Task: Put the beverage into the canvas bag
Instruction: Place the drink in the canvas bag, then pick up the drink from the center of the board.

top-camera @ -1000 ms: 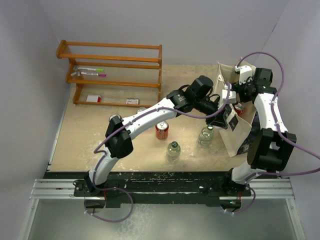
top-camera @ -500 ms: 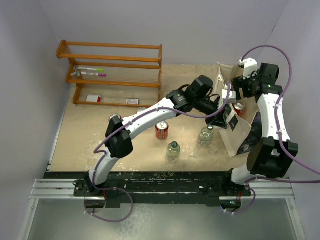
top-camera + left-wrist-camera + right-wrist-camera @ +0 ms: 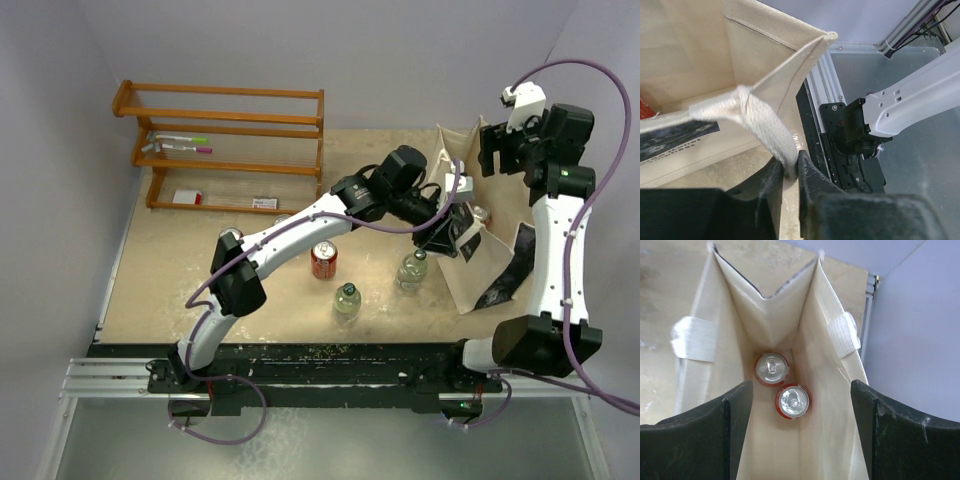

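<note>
Left end effector (image 3: 790, 169) is nearly closed, pinching the canvas bag's (image 3: 771, 85) loop handle (image 3: 765, 130). Right end effector (image 3: 801, 387) gapes wide and empty above the bag, which stands at the table's (image 3: 200, 280) 3 o'clock. Two red cans (image 3: 771, 369) stand inside, their labels unseen. The bag's print (image 3: 675, 137) is cut off.

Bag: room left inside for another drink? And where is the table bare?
Inside the bag, two cans huddle by the creased end; the rest of its floor is bare. On the table, the patch between rack and near edge is free. A red can and two bottles crowd the middle.
</note>
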